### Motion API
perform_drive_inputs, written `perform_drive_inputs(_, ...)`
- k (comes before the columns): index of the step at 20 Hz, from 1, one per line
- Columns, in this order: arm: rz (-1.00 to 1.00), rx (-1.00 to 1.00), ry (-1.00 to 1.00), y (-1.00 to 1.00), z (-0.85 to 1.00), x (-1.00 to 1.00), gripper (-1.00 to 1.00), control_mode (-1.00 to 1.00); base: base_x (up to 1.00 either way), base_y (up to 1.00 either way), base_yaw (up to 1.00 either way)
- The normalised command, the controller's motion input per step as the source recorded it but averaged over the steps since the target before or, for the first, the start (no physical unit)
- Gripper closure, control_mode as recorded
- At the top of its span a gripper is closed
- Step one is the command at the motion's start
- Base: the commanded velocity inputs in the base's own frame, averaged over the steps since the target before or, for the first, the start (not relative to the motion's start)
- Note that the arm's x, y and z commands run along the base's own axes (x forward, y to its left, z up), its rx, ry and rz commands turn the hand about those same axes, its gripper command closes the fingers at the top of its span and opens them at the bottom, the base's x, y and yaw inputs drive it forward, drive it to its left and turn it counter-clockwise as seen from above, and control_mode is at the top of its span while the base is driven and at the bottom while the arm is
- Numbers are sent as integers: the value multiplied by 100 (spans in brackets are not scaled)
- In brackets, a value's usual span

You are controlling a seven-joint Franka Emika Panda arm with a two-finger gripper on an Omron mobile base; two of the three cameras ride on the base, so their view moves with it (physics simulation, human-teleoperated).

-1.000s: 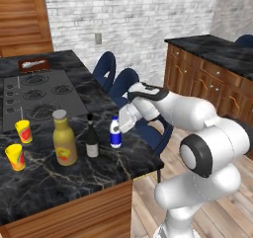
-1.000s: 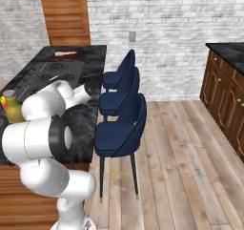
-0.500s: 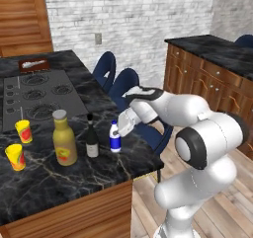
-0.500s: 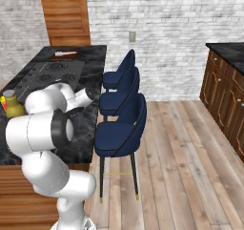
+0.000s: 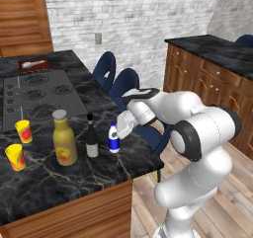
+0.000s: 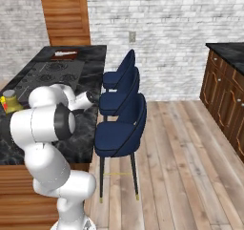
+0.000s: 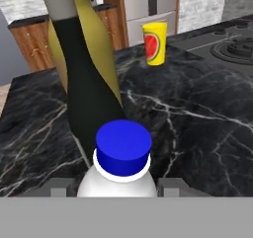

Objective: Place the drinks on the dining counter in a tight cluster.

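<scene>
Left base view: standing upright on the dining counter (image 5: 44, 182), small bottle (image 5: 114, 138) beside wine bottle (image 5: 91, 137) and mustard bottle (image 5: 63, 138), gripper (image 5: 121, 129) touching its right side.

Hand view: rising between the fingertips (image 7: 58, 188), blue cap up; grip impossible to tell. Labels unreadable.

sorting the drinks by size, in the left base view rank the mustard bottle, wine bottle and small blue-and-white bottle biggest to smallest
1. mustard-yellow bottle, tallest and widest
2. dark wine bottle, much slimmer
3. blue-and-white bottle, shortest

All three stand roughly in a row, so nearness hardly skews this.
</scene>
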Motion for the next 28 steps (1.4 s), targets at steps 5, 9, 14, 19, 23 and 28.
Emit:
perform_drive_inputs(5,0,0,-13,7,-25,5,100,-100,0,0,0)
perform_drive_inputs(9,0,0,-19,10,-15,5,100,-100,0,0,0)
perform_drive_inputs(14,0,-1,-5,12,0,10,100,-100,0,0,0)
perform_drive_inputs(19,-1,-2,0,18,-1,18,100,-100,0,0,0)
perform_drive_inputs(23,0,-1,0,7,-15,13,100,-100,0,0,0)
perform_drive_inputs(28,0,-1,0,1,-25,2,100,-100,0,0,0)
